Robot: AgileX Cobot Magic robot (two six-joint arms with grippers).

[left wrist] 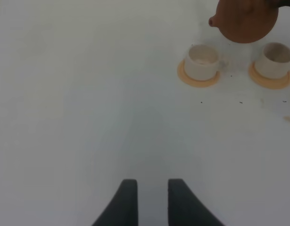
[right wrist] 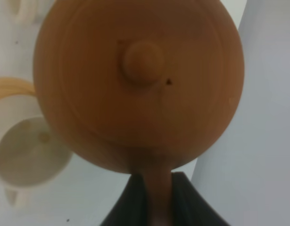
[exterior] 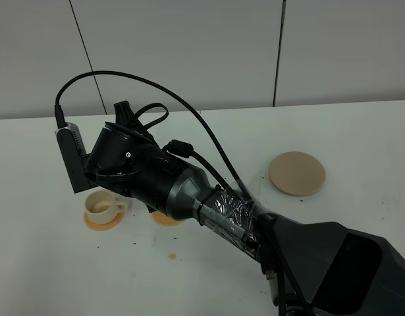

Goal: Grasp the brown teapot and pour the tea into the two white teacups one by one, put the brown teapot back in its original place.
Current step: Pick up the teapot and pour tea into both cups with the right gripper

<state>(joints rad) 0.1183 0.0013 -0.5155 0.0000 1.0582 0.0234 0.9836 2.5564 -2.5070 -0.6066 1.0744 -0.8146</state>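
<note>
Right jaws: closed narrow on the loop handle of the brown teapot (right wrist: 140, 84), which hangs in the air above the cups.
Left jaws: standing apart, gripping nothing, well above the tabletop (left wrist: 78, 103).
Right arm (exterior: 189, 191): reaches across the middle; from the high camera it hides the teapot, its own jaws and one cup.
Teapot: upper part cut off in the left wrist view; spout tip visible.
Pale disc (exterior: 296, 173): uncovered, well apart from the cups.
Teacups: first teacup (left wrist: 203, 61) and second teacup (left wrist: 275, 59), each on an orange coaster (left wrist: 197, 81); contents too blurred to tell.
Room: broad open tabletop around the left jaws and between cups and disc.
</note>
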